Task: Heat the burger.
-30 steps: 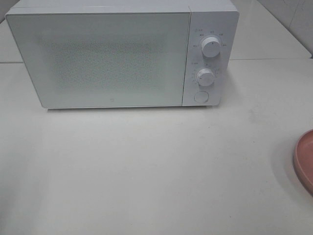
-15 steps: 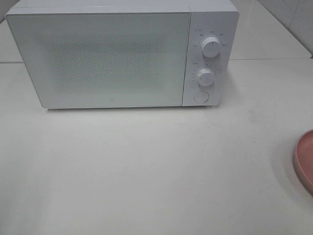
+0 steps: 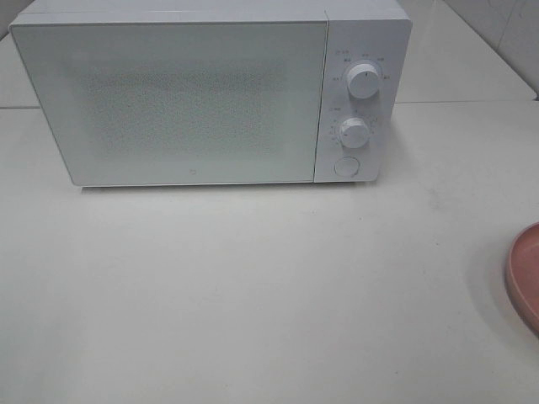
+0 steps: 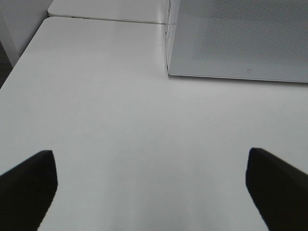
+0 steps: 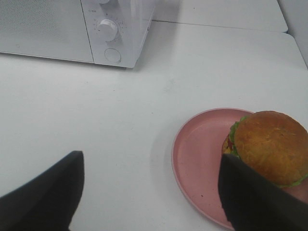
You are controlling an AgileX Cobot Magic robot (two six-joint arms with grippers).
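One burger [image 5: 269, 147] sits on one pink plate [image 5: 197, 149] on the white tabletop [image 3: 253, 286], near one white microwave [image 3: 168, 101] with its door shut and two knobs, while the left gripper [image 4: 151, 185] and the right gripper [image 5: 149, 192] both hang wide open, holding nothing.

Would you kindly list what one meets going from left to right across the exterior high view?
Microwave door → upper and lower knobs with the round button beneath them → bare table → pink plate at the right edge.
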